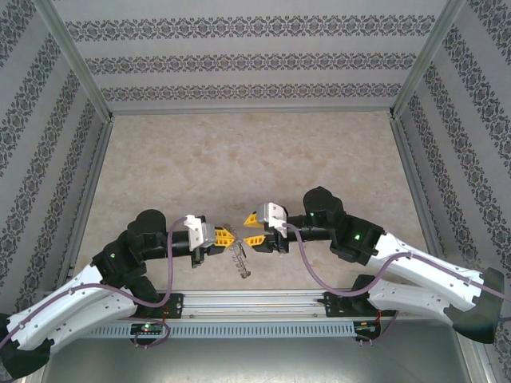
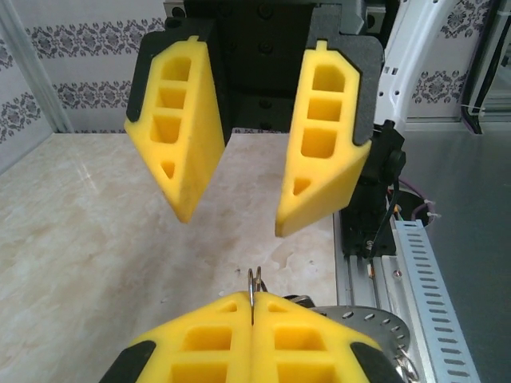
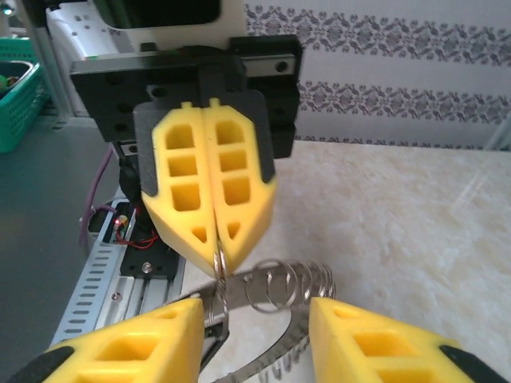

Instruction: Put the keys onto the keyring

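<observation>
Between the grippers, above the table's near edge, the keyring hangs by one thin wire loop of its rim. That loop is pinched in the left gripper, whose pads are pressed together. I cannot make out the key.

The hold looks slight. So thin a wire between soft pads could twist or slip out if the right gripper closes off-centre or tugs. The ring would then drop to the table or onto the rail.

The ring's coils and flat grey band sag beyond the tips of the right gripper's parted jaws. Whether the band touches either of them I cannot tell.
</observation>
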`<state>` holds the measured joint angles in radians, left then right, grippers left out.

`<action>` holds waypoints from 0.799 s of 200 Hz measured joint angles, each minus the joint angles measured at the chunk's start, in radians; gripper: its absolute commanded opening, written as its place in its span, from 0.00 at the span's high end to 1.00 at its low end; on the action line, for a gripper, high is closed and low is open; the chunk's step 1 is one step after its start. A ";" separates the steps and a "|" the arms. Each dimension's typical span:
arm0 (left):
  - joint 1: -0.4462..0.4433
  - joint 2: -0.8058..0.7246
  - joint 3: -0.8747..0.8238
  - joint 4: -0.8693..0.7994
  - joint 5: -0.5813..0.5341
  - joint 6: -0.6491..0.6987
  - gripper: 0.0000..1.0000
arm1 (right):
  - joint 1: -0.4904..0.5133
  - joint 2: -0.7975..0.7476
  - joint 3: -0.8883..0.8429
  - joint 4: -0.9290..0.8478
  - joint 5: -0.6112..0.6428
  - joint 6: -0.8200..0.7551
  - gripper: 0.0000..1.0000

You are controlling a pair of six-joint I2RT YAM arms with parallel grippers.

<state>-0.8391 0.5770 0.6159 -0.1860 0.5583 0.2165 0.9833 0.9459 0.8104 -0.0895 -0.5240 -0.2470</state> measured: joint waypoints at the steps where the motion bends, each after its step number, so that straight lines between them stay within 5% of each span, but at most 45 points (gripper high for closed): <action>1: 0.000 0.000 0.000 0.000 0.000 0.000 1.00 | 0.001 0.002 0.000 0.001 -0.002 0.000 0.66; 96: 0.000 0.009 0.000 0.018 0.011 -0.007 1.00 | 0.010 0.059 0.000 0.036 -0.070 -0.019 0.86; 123: 0.000 0.013 0.000 0.019 0.010 -0.007 1.00 | 0.010 0.072 0.002 0.035 -0.069 -0.018 1.00; 160: 0.000 0.036 0.027 -0.011 -0.006 -0.007 0.99 | 0.010 0.072 0.020 0.004 -0.051 -0.020 1.00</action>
<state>-0.8387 0.6132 0.6426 -0.1974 0.5522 0.2096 0.9932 1.0183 0.8303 -0.0853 -0.5747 -0.2668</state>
